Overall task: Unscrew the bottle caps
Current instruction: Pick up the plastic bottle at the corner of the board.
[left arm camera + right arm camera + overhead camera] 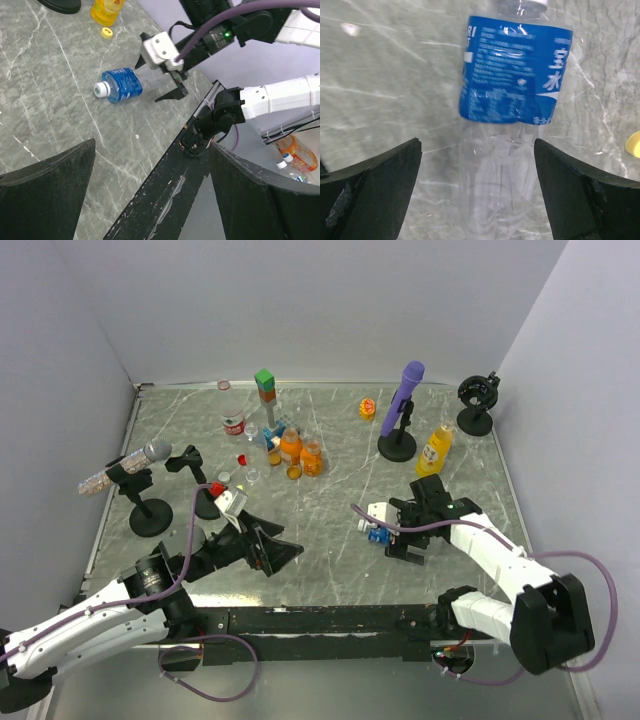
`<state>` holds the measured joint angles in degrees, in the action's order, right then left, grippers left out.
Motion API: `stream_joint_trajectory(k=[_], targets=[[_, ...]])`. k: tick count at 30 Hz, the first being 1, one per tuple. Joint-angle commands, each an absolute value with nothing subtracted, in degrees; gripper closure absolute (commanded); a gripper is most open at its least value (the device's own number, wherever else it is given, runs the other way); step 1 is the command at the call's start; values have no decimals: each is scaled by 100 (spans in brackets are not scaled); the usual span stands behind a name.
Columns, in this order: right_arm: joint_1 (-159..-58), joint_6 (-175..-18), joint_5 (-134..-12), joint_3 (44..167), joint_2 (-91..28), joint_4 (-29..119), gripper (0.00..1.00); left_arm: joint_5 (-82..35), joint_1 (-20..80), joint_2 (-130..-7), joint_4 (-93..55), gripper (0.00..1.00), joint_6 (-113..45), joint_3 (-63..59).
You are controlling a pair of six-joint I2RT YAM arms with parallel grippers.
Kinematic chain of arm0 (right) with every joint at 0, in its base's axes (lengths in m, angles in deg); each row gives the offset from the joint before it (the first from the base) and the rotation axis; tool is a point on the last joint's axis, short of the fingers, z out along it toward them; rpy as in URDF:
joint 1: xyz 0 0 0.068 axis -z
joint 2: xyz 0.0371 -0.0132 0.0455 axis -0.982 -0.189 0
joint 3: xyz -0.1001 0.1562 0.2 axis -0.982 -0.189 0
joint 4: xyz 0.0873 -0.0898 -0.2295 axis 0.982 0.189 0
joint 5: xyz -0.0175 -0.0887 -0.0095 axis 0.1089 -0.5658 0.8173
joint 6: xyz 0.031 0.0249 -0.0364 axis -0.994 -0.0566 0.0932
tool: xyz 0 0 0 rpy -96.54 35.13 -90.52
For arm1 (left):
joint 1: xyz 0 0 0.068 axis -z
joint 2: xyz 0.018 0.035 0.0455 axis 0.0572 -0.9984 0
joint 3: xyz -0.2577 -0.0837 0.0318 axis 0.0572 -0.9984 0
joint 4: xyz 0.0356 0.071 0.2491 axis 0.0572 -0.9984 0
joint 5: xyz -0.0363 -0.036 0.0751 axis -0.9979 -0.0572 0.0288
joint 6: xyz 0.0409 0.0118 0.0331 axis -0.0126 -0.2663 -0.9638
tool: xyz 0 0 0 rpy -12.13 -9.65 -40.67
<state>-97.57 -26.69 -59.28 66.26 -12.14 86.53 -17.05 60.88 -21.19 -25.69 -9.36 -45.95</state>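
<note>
At about four o'clock from the middle of the table (330, 500) in the top view, the blue-labelled bottle (376, 531) lies on its side at the tip of the right gripper (386, 533). From the left wrist, its white cap (102, 89) shows on the neck, pointing to nine o'clock. The clear lower half sits between the right gripper's spread fingers (176, 93). A loose yellow cap (106, 33) lies at twelve o'clock of it, just below the yellow juice bottle (107, 9).

The right wrist view cuts the cap off at its top edge but shows what the others cannot. The bottle's clear body looks empty, and both fingers stand apart from it, jaws wide and gripping nothing. The left gripper (152, 145) hangs over the near table edge, spread wide with nothing between its fingers. At eleven o'clock in the top view, two orange bottles (291, 446) hold orange liquid.
</note>
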Motion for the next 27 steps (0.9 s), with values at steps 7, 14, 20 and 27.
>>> stream_joint_trajectory(k=[7,14,20,27], targets=[[-10196,-2931,-7066,6090,-1946,7306,4,-1713,6085,-2015,-2298,3,-732,-4671],[-10205,-3246,-6971,6406,-2315,7393,40,-1836,6085,-2164,-2263,3,-767,-4610],[-10196,-3625,-6295,6942,-2211,7990,66,-2240,6085,-2392,-2010,3,-1100,-4557],[-10205,-2977,-4206,7663,-1262,9387,76,-4066,6085,-2726,-1061,1,-2952,-4846]])
